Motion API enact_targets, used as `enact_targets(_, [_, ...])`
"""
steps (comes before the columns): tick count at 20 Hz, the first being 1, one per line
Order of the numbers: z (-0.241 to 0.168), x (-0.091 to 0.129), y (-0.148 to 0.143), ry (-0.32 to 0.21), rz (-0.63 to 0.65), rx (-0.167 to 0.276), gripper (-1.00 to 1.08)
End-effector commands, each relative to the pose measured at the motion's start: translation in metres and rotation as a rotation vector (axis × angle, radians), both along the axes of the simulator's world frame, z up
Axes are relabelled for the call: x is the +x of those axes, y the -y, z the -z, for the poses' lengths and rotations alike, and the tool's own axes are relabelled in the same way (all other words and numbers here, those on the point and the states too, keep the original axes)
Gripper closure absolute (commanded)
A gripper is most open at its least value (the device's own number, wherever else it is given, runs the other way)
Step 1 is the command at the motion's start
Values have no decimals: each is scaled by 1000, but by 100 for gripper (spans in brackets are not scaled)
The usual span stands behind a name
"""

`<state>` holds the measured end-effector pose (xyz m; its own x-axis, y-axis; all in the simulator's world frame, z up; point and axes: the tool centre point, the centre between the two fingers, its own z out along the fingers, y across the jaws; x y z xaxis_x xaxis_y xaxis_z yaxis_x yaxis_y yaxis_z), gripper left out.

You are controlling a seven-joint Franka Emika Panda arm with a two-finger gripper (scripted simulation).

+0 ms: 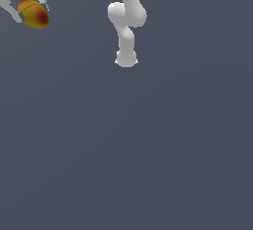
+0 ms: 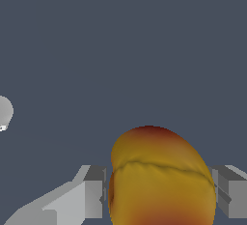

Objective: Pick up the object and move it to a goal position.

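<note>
Carry step: fruit pinched in gripper, top corner of the exterior view's left.

The gripper [image 1: 30, 13] has its fingers [image 2: 94, 192] pinching the yellow-orange fruit [image 1: 34, 14] from both sides; the wrist view shows a pad on each flank. No goal marker visible. Judgement: rounded skin may slip, so hold the squeeze steady, move smoothly, and avoid jerks; arm base [image 1: 126, 58] stands well apart.
</note>
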<state>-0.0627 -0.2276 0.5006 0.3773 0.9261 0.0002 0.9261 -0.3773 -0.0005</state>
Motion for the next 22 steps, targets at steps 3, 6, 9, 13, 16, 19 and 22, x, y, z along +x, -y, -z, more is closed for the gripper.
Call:
enact_targets(3, [-4, 0, 1, 1, 0, 0, 108])
enact_targets(6, [-3, 1, 1, 0, 0, 0, 108])
enact_targets(9, [-5, 2, 2, 0, 0, 0, 108])
enact_targets(13, [-9, 7, 4, 0, 0, 0, 108])
enact_targets(16, [-13, 11, 6, 0, 0, 0, 108])
enact_targets(19, [-17, 15, 8, 0, 0, 0, 108])
enact_targets(22, [-19, 17, 9, 0, 0, 0, 108])
